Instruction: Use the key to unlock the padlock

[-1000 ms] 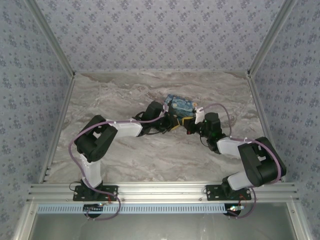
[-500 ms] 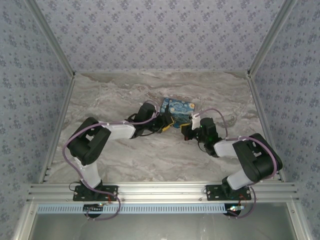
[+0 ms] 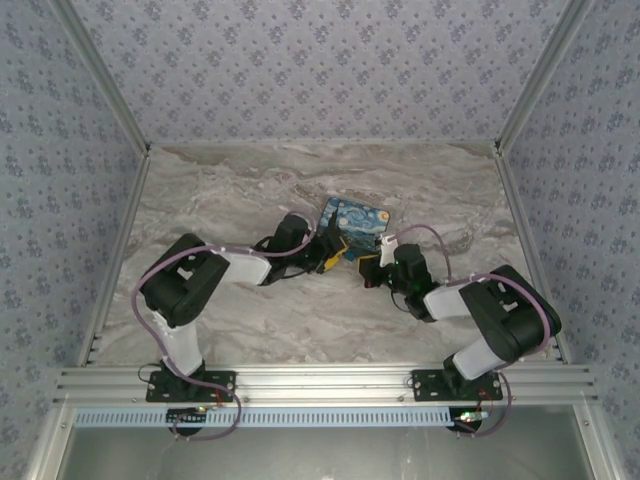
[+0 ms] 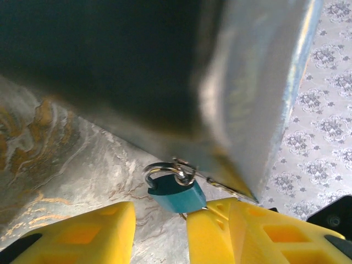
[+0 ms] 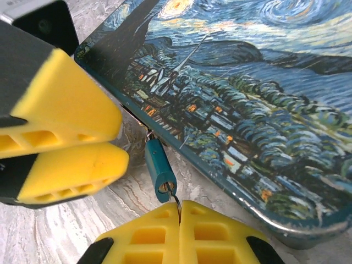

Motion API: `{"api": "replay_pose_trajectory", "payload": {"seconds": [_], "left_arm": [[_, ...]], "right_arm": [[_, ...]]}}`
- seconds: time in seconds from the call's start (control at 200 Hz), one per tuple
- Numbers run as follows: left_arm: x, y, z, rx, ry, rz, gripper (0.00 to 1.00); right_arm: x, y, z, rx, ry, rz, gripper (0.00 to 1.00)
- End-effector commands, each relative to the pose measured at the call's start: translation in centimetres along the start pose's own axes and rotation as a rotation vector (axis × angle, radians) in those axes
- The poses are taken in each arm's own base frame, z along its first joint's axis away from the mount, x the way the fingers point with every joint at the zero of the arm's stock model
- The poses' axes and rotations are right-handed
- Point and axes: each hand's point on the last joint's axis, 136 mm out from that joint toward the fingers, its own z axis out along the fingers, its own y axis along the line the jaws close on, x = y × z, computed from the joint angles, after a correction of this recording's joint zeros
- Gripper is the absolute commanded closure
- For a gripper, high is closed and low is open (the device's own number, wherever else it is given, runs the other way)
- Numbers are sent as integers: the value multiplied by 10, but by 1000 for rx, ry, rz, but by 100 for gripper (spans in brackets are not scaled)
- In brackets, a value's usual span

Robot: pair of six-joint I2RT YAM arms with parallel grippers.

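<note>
- The right gripper (image 5: 180, 213) is seen clenched, its two yellow fingers (image 5: 143, 236) pressed flat against each other.
- A thin, dark metal key (image 5: 175, 201) is pinched between those fingertips; only a short sliver of the key is visible above them.
- Directly ahead of the right gripper's tips, the small padlock (image 5: 159, 168) with a teal-blue body and pale metal shackle is found, its keyhole end turned toward the gripper and met by the key.
- The padlock is hung by its shackle from a hasp on the near edge of a flat tin box (image 5: 247, 99) printed with a swirling starry-night painting, which lies beyond the right gripper, up and to the right.
- The left gripper (image 4: 159, 214) is held released, a clear gap being left between its yellow fingers (image 4: 82, 231).
- From the left wrist, the padlock (image 4: 176, 192) is seen just ahead of that gap, close against the right-hand finger, under the edge of the tin box (image 4: 258, 82).
- Whether the padlock is touched by that finger cannot be told.
- From above, both grippers (image 3: 328, 258) (image 3: 366, 270) are seen brought together at the near edge of the tin box (image 3: 355, 222) on the grey marbled table (image 3: 230, 180).
</note>
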Motion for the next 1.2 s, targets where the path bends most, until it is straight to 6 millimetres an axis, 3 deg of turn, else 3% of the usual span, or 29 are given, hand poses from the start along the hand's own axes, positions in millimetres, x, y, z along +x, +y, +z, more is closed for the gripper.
{"api": "replay_pose_trajectory", "payload": {"seconds": [0.0,0.275,0.76,1.194], "left_arm": [[-1,2,2,29,-27,-39,53],[4,6,14,45,-12,-77,53],[0,6,15,53,-54,-90,48],[-4,7,21,52,-73,-103,57]], "right_arm": [[4,-1,1,18,-9,48,100],[4,4,2,19,-9,52,100],[10,12,3,21,-4,60,100],[9,17,7,18,-4,58,100]]}}
